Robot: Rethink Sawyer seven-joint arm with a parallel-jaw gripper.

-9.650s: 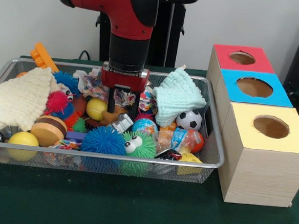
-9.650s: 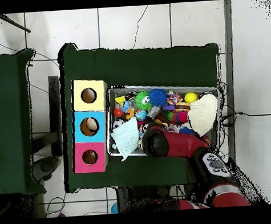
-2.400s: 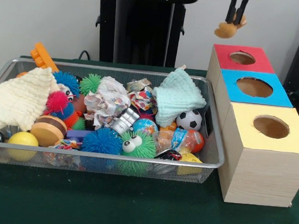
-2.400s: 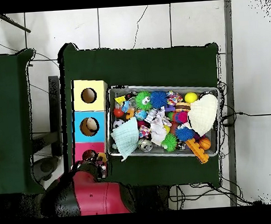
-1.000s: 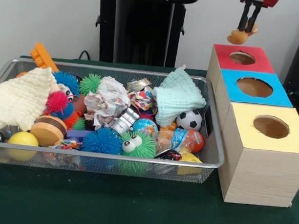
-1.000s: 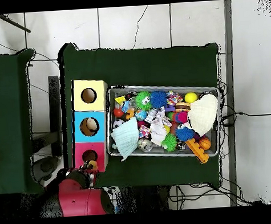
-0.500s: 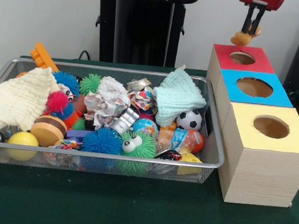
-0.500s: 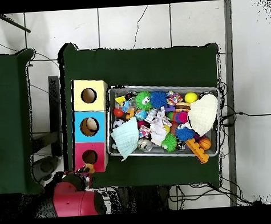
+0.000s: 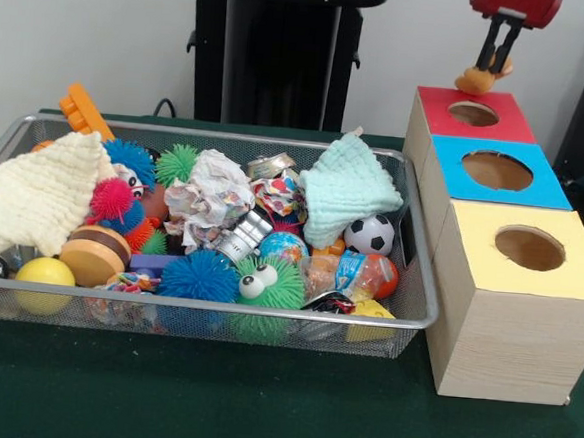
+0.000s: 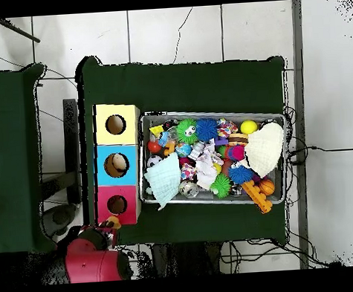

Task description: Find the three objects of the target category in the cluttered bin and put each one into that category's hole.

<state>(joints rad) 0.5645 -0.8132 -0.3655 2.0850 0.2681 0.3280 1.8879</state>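
One orange toy [image 9: 476,80] between pincer [image 9: 494,65] tips, above red box [image 9: 499,119].

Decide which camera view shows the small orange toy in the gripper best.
The front view: the orange toy hangs clear in the gripper, above the red box. The overhead view shows only a small orange speck beside the arm.

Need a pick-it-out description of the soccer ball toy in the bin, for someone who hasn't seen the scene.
In the front view, start at the wire mesh bin and go to its end nearest the row of three wooden boxes with coloured tops. There, just below the pale green knitted cloth, sits the small black-and-white soccer ball. It is the only ball with black patches on white; its neighbours include a plain orange ball and a printed blue one.
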